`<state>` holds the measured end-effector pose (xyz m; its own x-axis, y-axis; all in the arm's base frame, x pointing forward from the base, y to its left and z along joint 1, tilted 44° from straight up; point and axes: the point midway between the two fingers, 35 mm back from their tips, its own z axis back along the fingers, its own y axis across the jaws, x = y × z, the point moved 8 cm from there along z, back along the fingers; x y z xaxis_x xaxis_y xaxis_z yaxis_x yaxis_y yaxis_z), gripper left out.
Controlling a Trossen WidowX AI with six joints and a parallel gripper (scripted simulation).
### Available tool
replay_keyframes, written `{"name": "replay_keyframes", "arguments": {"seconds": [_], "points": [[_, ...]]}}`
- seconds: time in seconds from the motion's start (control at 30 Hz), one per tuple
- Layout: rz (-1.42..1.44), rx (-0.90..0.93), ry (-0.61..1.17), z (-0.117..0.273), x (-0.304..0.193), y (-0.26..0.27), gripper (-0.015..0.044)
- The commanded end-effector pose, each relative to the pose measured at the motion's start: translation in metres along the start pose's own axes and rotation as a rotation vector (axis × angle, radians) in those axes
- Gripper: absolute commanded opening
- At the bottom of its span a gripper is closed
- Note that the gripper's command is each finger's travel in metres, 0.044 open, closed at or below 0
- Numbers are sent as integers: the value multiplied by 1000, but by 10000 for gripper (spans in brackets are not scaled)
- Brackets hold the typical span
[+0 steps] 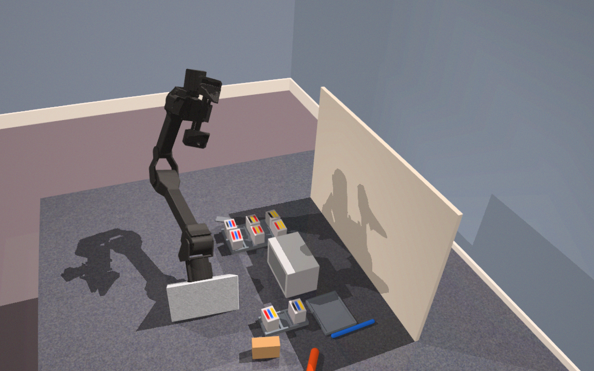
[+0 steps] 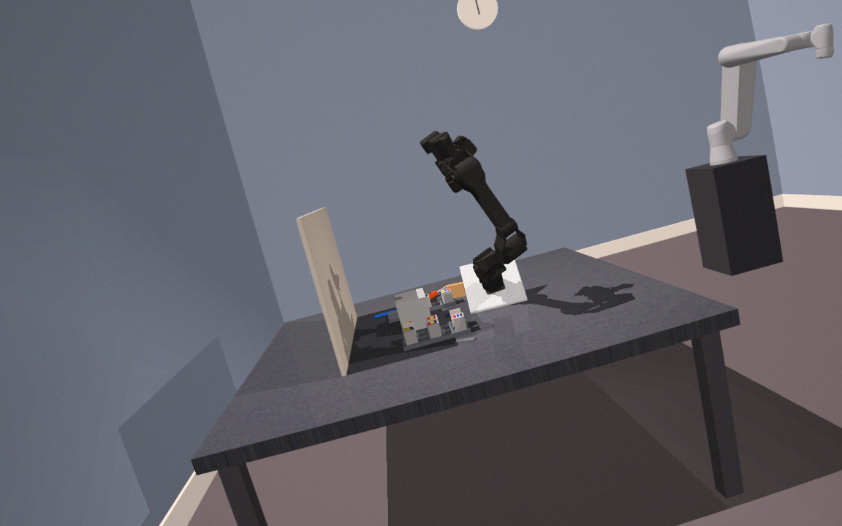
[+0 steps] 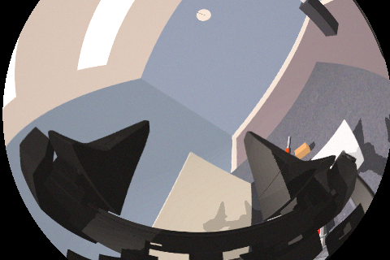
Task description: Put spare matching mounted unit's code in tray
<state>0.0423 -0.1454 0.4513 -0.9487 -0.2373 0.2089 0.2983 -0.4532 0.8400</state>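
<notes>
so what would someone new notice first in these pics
The tall black jointed robot arm rears high above the dark grey table, its claw wide open, holding nothing and pointed off toward the walls. To the arm's right, a tall beige upright board catches the arm's shadow. Between them sits a pale grey box-shaped unit, with small grey blocks bearing coloured stripes clustered behind and in front of it.

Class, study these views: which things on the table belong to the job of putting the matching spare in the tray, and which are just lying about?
Belongs to the job:
mounted unit
spares in the far rack
spares in the near rack
tray
end effector, open, raised, holding nothing

Just lying about:
blue rod
orange rod
tan block
beige board
</notes>
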Motion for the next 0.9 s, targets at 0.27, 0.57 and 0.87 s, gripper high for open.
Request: {"name": "replay_keyframes", "arguments": {"seconds": [0.27,0.57,0.87], "points": [[69,-25,39,-9,-7,2,440],[807,-187,539,-98,-100,4,440],[1419,-161,1146,-150,-210,-39,440]]}}
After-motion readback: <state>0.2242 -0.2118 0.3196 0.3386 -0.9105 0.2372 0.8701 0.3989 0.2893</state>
